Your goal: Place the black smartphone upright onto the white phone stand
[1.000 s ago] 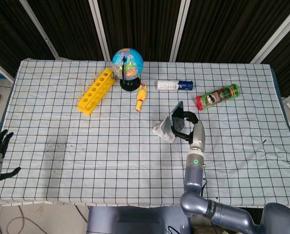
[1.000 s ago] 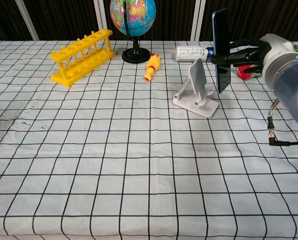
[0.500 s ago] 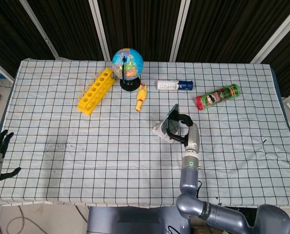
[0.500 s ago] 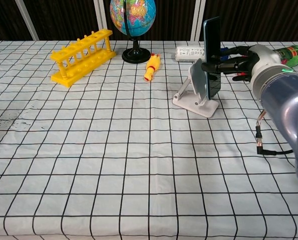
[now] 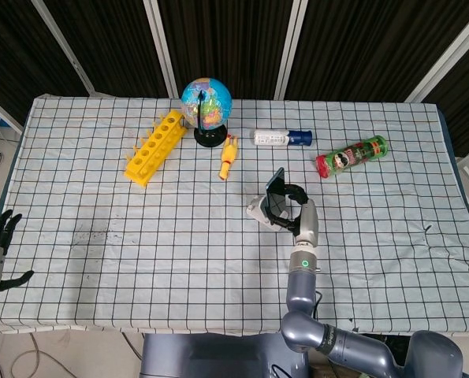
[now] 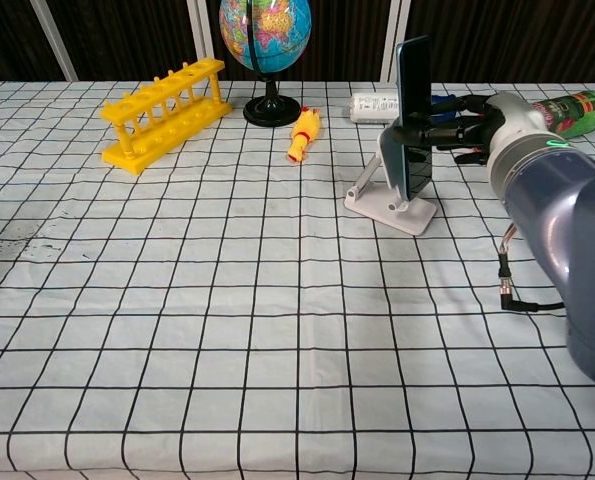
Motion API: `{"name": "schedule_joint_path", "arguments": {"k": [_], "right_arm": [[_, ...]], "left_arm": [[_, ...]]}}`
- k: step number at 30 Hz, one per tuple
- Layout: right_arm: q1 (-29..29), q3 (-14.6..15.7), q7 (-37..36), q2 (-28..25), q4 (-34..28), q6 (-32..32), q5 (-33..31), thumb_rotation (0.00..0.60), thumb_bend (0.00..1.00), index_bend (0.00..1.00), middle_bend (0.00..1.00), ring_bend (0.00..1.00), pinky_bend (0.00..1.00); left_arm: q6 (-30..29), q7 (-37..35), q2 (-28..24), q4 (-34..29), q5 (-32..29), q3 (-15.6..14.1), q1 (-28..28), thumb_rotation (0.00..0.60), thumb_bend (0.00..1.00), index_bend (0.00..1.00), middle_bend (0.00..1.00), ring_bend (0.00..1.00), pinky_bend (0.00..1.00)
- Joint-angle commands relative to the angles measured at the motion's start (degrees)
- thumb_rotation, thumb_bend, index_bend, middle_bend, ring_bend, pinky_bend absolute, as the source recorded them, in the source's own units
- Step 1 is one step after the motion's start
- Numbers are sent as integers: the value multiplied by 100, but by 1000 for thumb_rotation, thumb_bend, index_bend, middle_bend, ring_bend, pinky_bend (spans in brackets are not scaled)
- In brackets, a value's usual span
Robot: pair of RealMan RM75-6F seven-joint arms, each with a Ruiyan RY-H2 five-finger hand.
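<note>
Smartphone [image 6: 413, 110] in right hand [image 6: 457, 125] at stand [image 6: 389, 190]

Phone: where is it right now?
The phone is upright in the right hand, right of table centre in both views, against the white stand's backrest, near the rubber chicken.

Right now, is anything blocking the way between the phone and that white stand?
Nothing visible does. The right hand holds the phone upright right at the stand, its lower end by the stand's backrest. The chicken toy and the bottle lie off to the side and behind.
</note>
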State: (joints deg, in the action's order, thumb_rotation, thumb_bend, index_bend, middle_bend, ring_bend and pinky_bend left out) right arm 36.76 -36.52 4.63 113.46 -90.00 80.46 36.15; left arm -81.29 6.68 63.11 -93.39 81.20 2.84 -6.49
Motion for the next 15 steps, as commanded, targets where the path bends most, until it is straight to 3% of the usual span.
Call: {"name": "schedule_joint_path", "arguments": {"k": [1, 15], "right_arm": [[0, -14, 2, 22, 24, -11, 7, 600, 460, 748, 681, 262, 180], [22, -27, -32, 158, 246, -118, 111, 600, 466, 748, 681, 262, 180]], "left_arm": [[4, -5, -2, -1, 0, -2, -2, 600, 14, 0, 0, 0, 0], [45, -53, -30, -32, -37, -2, -9, 600, 14, 0, 0, 0, 0]]}}
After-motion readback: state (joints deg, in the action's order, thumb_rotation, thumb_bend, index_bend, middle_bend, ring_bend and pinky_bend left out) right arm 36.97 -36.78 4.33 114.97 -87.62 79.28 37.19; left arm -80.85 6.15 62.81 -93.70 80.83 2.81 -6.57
